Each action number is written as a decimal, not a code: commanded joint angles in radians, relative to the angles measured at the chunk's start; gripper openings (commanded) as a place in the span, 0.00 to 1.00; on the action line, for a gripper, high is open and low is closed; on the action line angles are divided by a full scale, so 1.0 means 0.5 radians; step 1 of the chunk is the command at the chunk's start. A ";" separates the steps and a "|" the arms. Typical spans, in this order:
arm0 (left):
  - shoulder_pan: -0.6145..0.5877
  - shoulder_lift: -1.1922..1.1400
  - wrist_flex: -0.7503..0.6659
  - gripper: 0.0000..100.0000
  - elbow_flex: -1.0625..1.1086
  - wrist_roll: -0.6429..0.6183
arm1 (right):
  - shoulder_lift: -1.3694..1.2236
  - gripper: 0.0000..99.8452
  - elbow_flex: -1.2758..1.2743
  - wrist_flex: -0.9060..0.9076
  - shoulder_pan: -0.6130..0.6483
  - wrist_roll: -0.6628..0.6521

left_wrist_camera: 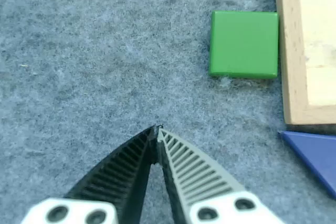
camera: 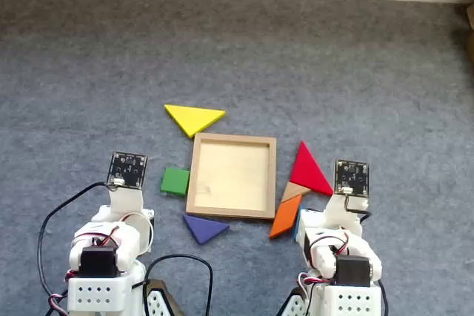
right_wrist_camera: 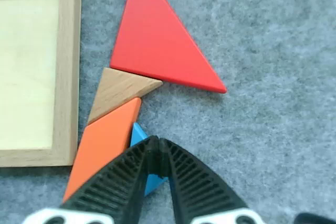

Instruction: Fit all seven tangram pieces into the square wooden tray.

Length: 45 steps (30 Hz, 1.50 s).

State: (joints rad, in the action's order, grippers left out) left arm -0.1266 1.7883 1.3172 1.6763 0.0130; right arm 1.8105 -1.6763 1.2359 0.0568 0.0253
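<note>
Pieces are laid around the bare square wooden tray (camera: 233, 138): yellow triangle (camera: 194, 118), green square (camera: 175, 180), dark blue triangle (camera: 205, 227), red triangle (camera: 309, 170), wooden triangle (camera: 293, 191), orange parallelogram (camera: 285, 216), and seemingly a light blue piece (right_wrist_camera: 137, 134), half hidden by the right jaws. Left jaws and right jaws are pressed together, empty.

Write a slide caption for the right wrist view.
Shut right gripper over the blue piece, beside orange parallelogram, wooden triangle, red triangle and tray.

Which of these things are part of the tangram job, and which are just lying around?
Job: wooden tray, yellow triangle, green square, dark blue triangle, red triangle, tan triangle, orange parallelogram, light blue piece.
Lying about: grey carpet underneath.
</note>
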 commanded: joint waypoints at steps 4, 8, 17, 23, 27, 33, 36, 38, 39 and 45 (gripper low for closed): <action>-0.017 0.060 0.018 0.01 0.038 0.006 | 0.005 0.01 -0.275 0.011 -0.020 0.006; -0.017 0.060 0.018 0.01 0.038 0.006 | 0.005 0.01 -0.275 0.011 -0.020 0.006; -0.017 0.060 0.018 0.01 0.038 0.006 | 0.005 0.01 -0.275 0.011 -0.011 0.012; -0.017 0.060 0.018 0.01 0.038 0.006 | 0.005 0.01 -0.275 0.011 -0.023 0.006; -0.017 0.060 0.018 0.01 0.038 0.006 | 0.005 0.01 -0.183 0.008 -0.072 0.006; -0.017 0.060 0.018 0.01 0.038 0.006 | 0.002 0.01 0.376 0.008 -0.109 -0.006; -0.017 0.060 0.018 0.01 0.038 0.006 | -0.017 0.01 0.585 0.008 -0.109 -0.279; -0.017 0.060 0.018 0.01 0.038 0.006 | -0.020 0.01 0.689 0.005 -0.106 -0.500; -0.017 0.060 0.018 0.01 0.038 0.006 | -0.020 0.01 0.732 -0.023 -0.097 -0.583; -0.017 0.060 0.018 0.01 0.038 0.006 | -0.198 0.01 0.928 -0.130 0.094 -0.626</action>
State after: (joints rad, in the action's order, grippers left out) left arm -0.1266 1.7883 1.3172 1.6763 0.0130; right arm 1.7998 -1.3019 1.2037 0.0522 -0.2723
